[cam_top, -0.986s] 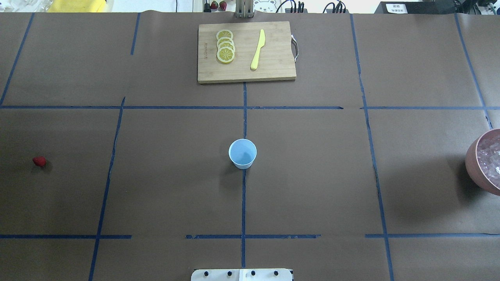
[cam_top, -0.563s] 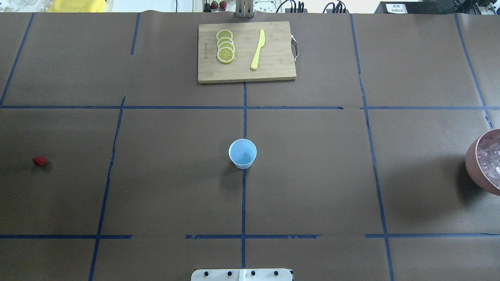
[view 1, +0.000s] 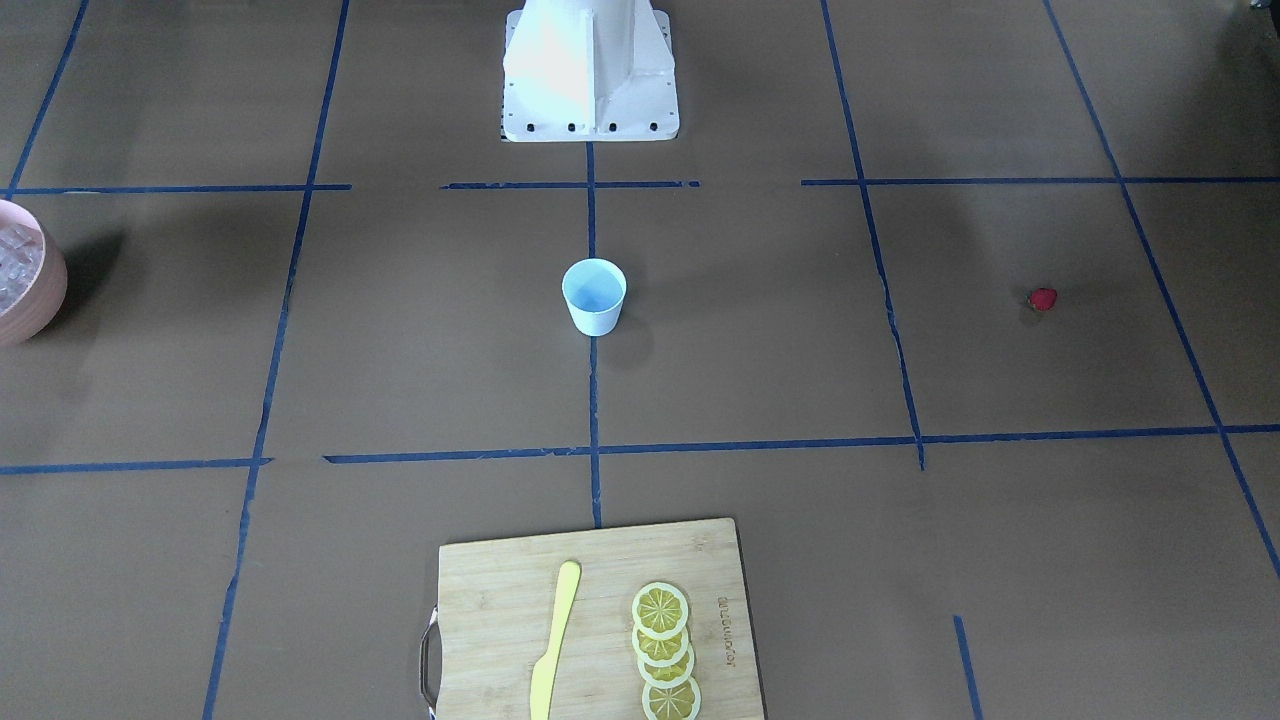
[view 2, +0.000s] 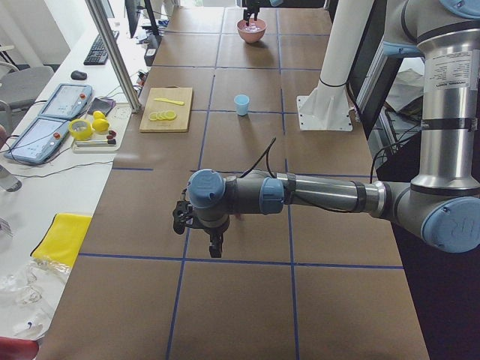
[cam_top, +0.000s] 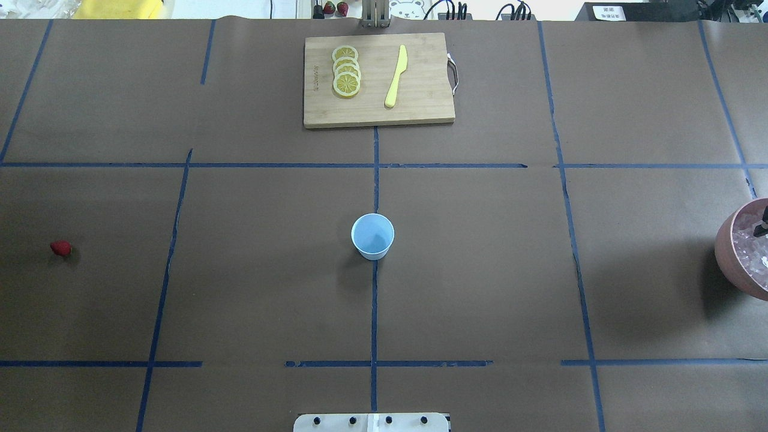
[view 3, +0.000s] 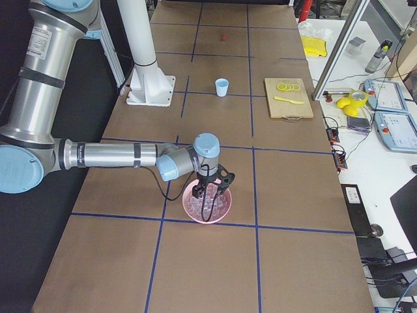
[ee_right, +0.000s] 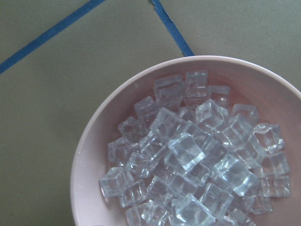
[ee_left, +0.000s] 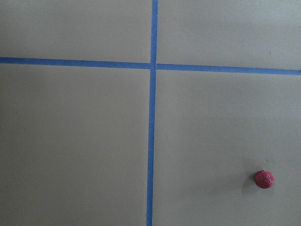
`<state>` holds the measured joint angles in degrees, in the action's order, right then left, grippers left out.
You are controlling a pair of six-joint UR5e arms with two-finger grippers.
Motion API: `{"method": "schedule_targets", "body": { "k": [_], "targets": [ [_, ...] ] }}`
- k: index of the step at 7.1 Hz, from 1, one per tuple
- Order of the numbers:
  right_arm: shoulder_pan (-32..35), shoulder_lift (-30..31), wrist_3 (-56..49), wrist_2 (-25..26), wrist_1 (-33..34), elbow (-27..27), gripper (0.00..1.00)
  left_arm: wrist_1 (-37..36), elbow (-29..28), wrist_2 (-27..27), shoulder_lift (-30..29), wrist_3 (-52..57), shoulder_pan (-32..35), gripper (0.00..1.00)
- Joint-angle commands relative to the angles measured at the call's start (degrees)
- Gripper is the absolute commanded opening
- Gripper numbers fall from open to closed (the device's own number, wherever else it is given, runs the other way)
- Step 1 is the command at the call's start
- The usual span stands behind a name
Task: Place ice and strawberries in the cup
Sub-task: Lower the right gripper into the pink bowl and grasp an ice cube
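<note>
Brown paper with blue tape lines covers the table (view 1: 760, 330). Front view first: the cup (view 1: 594, 296) stands upright and looks empty. The strawberry (view 1: 1043, 298) lies well off on the robot's left of it, and the pink bowl (view 1: 40, 300) of ice (view 1: 12, 262) sits well off the other way.

Overhead, only a dark sliver of the right gripper (cam_top: 763, 227) pokes in above the bowl.

In the side views the left gripper (view 2: 214, 246) hangs above the table far from the cup, and the right one hangs over the ice. Both have their fingers wide open.

The left wrist view shows the berry alone on the paper. The right wrist view shows loose, heaped cubes.

We reckon they're hard, light and slick, so pinch one top cube across its flat faces. The berry may roll, so grip its middle gently.
</note>
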<state>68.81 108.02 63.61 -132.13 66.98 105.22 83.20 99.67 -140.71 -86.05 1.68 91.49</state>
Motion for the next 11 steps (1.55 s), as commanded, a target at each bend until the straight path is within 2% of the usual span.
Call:
{"method": "schedule_targets", "body": {
  "k": [1, 3, 9, 11],
  "targets": [
    [-1.56, 1.49, 3.51, 0.29, -1.15, 0.08, 0.95, 0.03, 0.52, 0.00, 0.01, -0.01, 0.00, 1.00],
    [-2.19, 1.49, 4.24, 1.17, -1.15, -0.36, 0.78, -0.06, 2.71, 0.00, 1.32, -0.10, 0.00, 1.00],
    [-3.59, 0.35, 8.72, 1.78, -1.15, -1.94, 0.77, -0.06, 3.07, 0.00, 1.59, -0.10, 0.00, 1.00],
    [-3.59, 0.35, 9.33, 2.31, -1.24, -2.21, 0.74, -0.06, 3.25, 0.00, 1.59, -0.10, 0.00, 1.00]
  ]
}}
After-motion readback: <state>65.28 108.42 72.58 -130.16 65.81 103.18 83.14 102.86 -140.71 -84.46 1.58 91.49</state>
